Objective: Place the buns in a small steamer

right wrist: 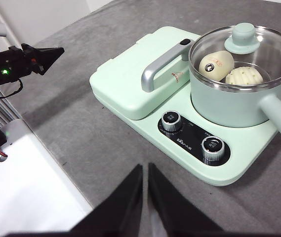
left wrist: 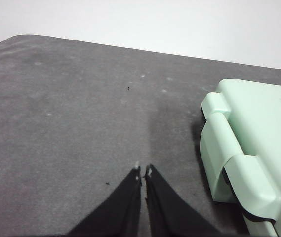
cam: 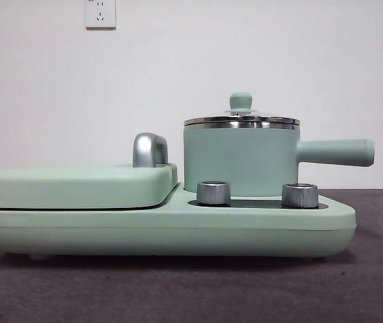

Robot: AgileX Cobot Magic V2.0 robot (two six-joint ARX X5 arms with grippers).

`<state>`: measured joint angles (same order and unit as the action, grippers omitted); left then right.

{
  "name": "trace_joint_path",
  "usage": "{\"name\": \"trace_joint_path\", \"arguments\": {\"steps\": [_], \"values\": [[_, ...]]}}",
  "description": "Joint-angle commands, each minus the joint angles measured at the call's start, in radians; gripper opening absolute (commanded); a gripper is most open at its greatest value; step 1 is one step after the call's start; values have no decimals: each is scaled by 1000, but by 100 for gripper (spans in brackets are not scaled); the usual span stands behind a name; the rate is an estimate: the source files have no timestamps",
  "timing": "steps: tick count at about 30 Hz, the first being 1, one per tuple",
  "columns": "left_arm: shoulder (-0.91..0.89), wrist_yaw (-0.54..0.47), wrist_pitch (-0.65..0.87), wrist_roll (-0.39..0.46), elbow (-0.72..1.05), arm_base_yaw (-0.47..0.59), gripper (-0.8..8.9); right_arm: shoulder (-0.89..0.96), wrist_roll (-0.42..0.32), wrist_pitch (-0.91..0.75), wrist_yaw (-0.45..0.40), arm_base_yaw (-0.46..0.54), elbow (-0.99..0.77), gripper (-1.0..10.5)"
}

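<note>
Both buns [right wrist: 231,70] already lie inside the small steamer [right wrist: 239,94] under its glass lid [right wrist: 244,42], well ahead of the right hand [right wrist: 145,170], which, like the left hand [left wrist: 143,173], hangs pressed together and holding nothing, so the task looks complete

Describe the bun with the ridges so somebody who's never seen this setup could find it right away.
Find the mint-green cooker base on the grey table, then the small steamer with the long side handle standing on it. Under its glass lid lie two buns; the ridged bun is loaf-shaped, grooved, nearer the handle, while the smooth bun is rounder.
</note>
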<state>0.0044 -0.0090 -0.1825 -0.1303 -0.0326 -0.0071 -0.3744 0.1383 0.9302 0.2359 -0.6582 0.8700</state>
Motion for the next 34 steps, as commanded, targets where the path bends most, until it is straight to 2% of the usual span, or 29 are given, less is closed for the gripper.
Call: {"name": "trace_joint_path", "arguments": {"steps": [1,12,15,18,21,27,31,34], "values": [[-1,-3,-4,9,20,1,20,-2,-4,-11,0,-7,6,16],[-1,-3,-4,9,20,1,20,-1,-4,-12,-1,0,6,16],[-1,-3,-4,9,20,1,20,3,-4,-14,3,46,3,16],[-1,-3,-4,9,20,1,20,9,-5,-35,-3,138,-24,16],[-1,-3,-4,9,20,1,20,35,-12,-129,-22,246,-103,16],[-1,-3,-4,9,20,1,20,125,-29,-473,-138,422,-379,16],[-1,-3,-4,9,20,1,20,196,-80,-640,-257,506,-561,16],[-1,-3,-4,9,20,1,20,251,-116,-726,-288,558,-667,16]]}}
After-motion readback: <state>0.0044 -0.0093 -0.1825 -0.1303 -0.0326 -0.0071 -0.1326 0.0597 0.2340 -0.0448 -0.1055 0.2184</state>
